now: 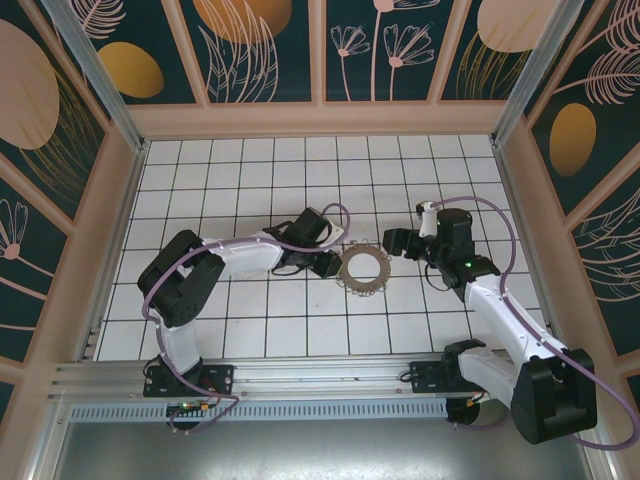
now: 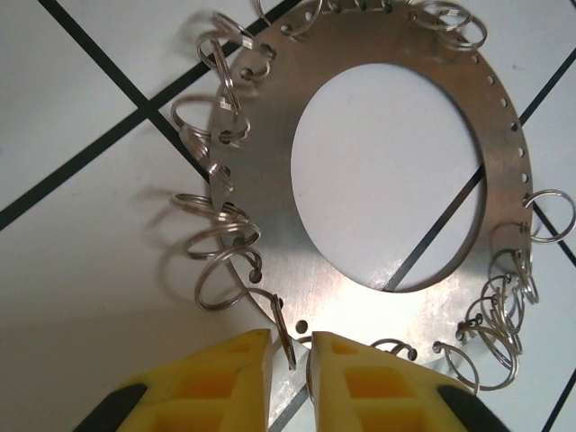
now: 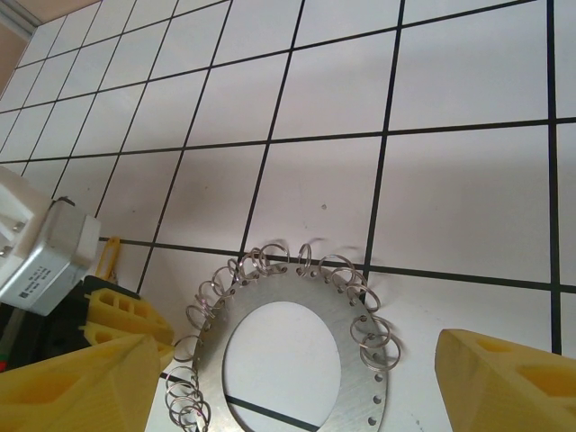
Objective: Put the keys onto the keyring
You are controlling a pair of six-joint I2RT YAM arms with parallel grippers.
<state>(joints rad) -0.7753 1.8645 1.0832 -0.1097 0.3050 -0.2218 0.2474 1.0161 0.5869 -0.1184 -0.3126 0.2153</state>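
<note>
One keyring [image 1: 361, 268]; two grippers: left gripper [image 1: 331, 265] at its nine o'clock, right gripper [image 1: 393, 241] at its two o'clock.

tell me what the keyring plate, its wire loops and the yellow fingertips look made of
keyring plate: likely sheet steel or aluminium, going by the dull grey sheen and the small holes along its rim. wire loops: thin shiny steel wire with bright glints. left gripper fingertips: matte yellow plastic, possibly printed, with blocky recesses.
</note>
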